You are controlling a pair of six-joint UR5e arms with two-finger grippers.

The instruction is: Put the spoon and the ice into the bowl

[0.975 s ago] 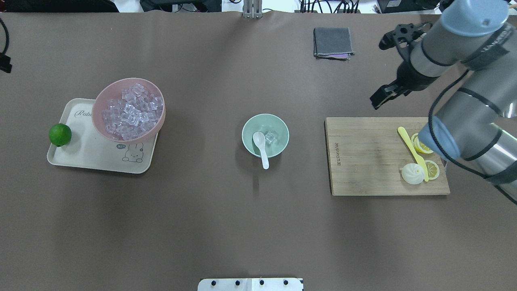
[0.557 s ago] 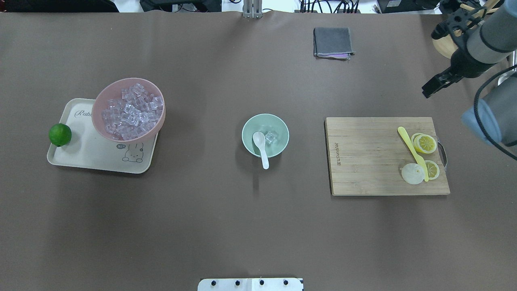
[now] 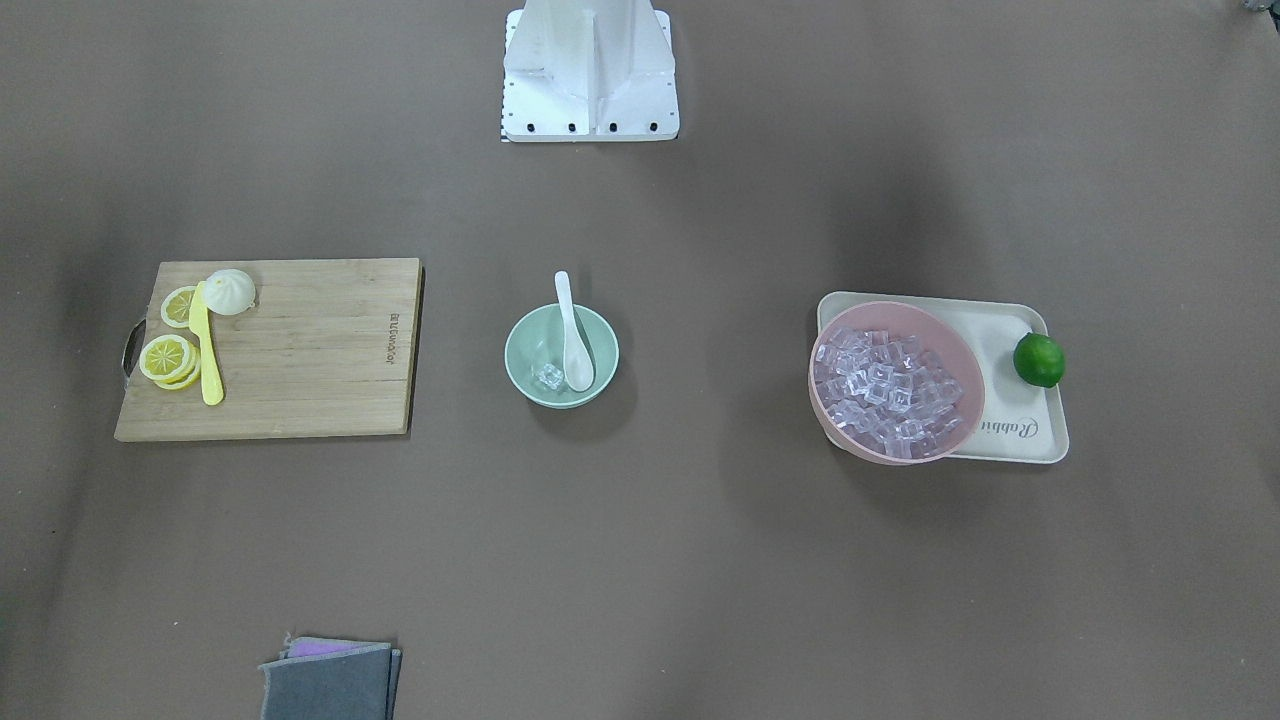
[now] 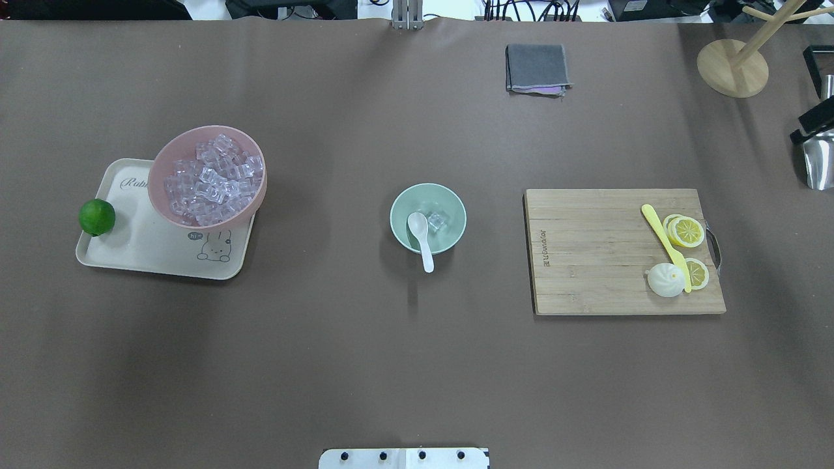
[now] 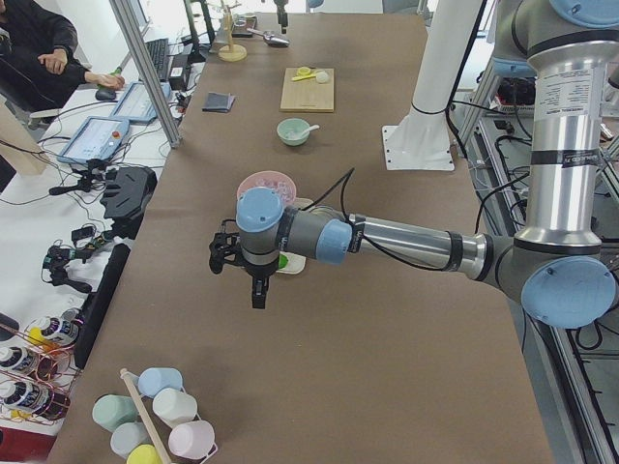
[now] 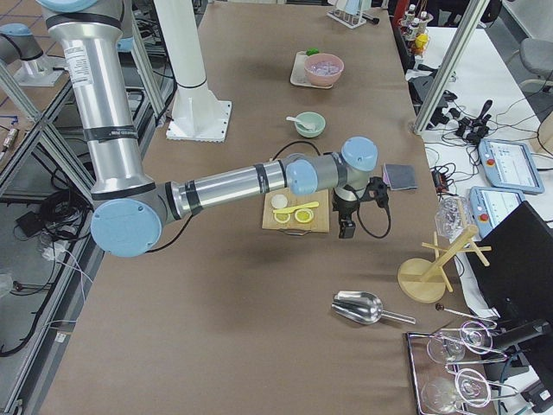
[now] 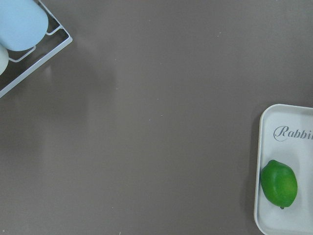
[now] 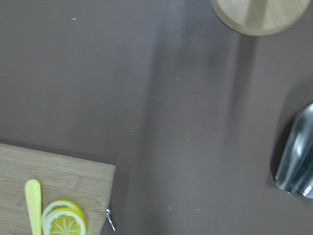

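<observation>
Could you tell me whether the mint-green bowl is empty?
Not empty: the bowl holds one ice cube and the spoon, whose handle sticks out over the rim.

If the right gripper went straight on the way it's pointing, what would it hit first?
Pointing down, the right gripper would probably meet the bare table first, between the cutting board and the metal scoop, touching neither; exact height is unclear.

Count was: 1 green bowl [image 4: 456, 207], 1 pink bowl [image 4: 156, 176], 1 spoon [image 4: 420, 231]. 1 ice cube [image 4: 436, 221] sat in the green; pink's pile [image 4: 212, 182] was uncountable. 1 each: tray [image 4: 143, 251], lime [image 4: 97, 217], cutting board [image 4: 599, 254], yellow knife [image 4: 664, 244], bun [image 4: 664, 281], cloth [image 4: 537, 65].
</observation>
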